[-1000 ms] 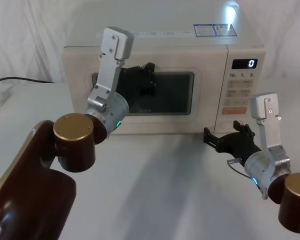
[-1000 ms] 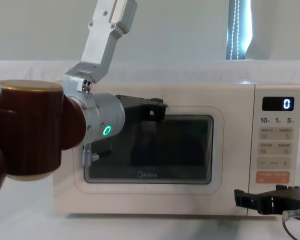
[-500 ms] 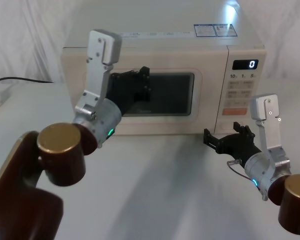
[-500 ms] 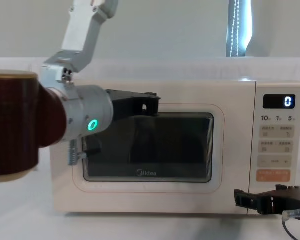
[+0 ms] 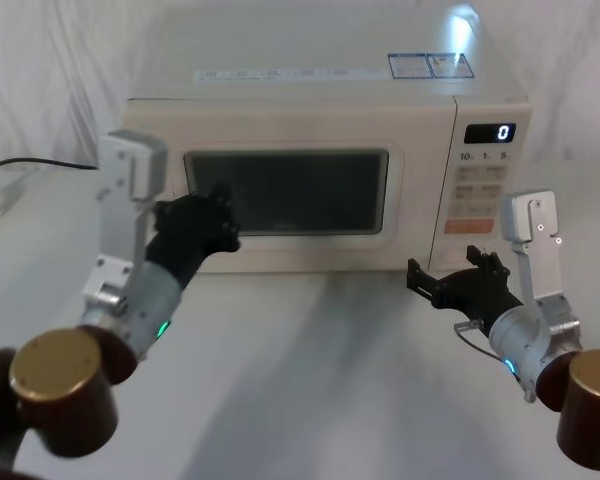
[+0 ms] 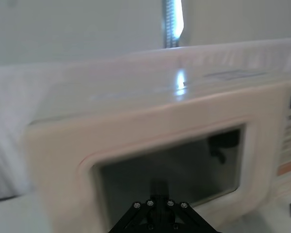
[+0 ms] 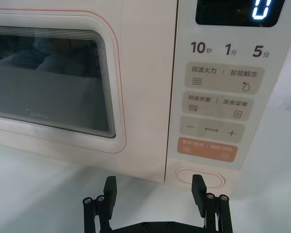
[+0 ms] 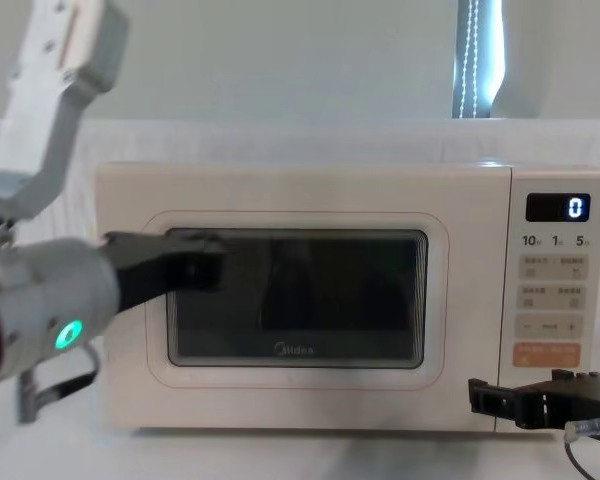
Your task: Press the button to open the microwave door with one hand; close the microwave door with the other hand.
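Seemingly shut, cream-white mesh-windowed microwave door (image 5: 285,190); left black gripper (image 5: 202,222) near it, fingers' spread unclear. Right black gripper (image 7: 155,190), fingers apart, could bump the cream pill-shaped button (image 7: 199,177).

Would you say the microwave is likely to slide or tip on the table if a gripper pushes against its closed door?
Probably neither. The microwave is a broad, low box sitting flat on the table, so tipping looks unlikely. It seems heavy for its size, so a light push on the microwave door should hardly shift it. A hard shove might make it creep, since the table looks smooth.
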Controlling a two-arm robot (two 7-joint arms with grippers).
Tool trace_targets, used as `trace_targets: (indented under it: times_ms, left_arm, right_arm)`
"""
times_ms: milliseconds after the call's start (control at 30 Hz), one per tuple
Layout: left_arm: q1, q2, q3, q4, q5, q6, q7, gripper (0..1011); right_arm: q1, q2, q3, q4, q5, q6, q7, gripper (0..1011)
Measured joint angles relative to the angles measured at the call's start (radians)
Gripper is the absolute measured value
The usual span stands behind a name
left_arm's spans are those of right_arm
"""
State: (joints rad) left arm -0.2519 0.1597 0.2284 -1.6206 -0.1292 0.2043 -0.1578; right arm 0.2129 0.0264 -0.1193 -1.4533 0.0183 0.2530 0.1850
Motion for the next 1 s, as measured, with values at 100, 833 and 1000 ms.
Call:
trace_targets:
  times_ms: [100, 833, 1000]
  left_arm:
    - [0.046, 0.005, -0.027, -0.018, 0.001, -0.027, 0.02, 0]
    - [0.264, -0.02, -0.162, -0.014, 0.003, -0.164, 0.071, 0]
    - [0.281, -0.031, -0.184, 0.019, 0.001, -0.188, 0.075, 0]
  right_arm:
    - [0.0, 0.0, 0.0, 0.0, 0.0, 0.0, 0.0, 1002]
    - [0.0, 0.0, 0.0, 0.0, 0.0, 0.0, 0.0, 1002]
    - [0.0, 0.0, 0.0, 0.0, 0.0, 0.0, 0.0, 1002]
